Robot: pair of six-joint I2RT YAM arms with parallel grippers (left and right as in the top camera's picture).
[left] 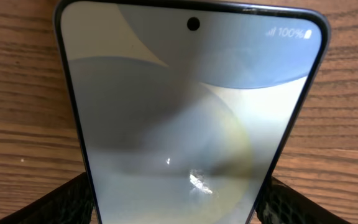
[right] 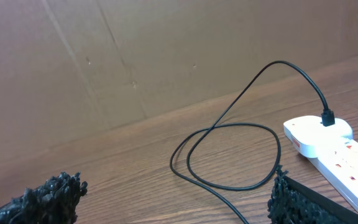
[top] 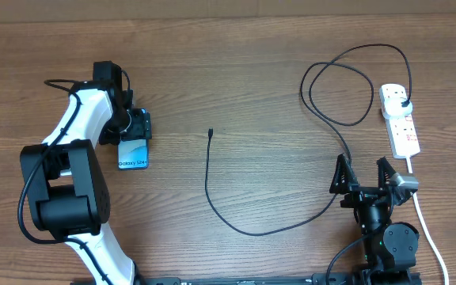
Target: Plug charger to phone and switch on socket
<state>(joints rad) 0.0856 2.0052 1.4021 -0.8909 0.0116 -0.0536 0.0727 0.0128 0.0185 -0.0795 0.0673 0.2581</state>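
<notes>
The phone (top: 133, 152) lies flat on the table at the left, its blue screen lit. In the left wrist view the phone (left: 185, 112) fills the frame. My left gripper (top: 137, 127) sits over its far end, with both fingers (left: 176, 214) against the phone's side edges. The charger cable (top: 236, 222) loops across the table and its free connector tip (top: 210, 131) lies right of the phone. Its black plug (top: 403, 103) sits in the white socket strip (top: 404, 131); the plug (right: 328, 118) and strip (right: 328, 149) also show in the right wrist view. My right gripper (top: 362, 176) is open and empty above the table, left of the strip (right: 173, 196).
The strip's white cord (top: 426, 226) runs toward the front right edge beside my right arm. The cable forms a double loop (right: 229, 143) left of the strip. A brown cardboard wall (right: 135, 56) stands behind the table.
</notes>
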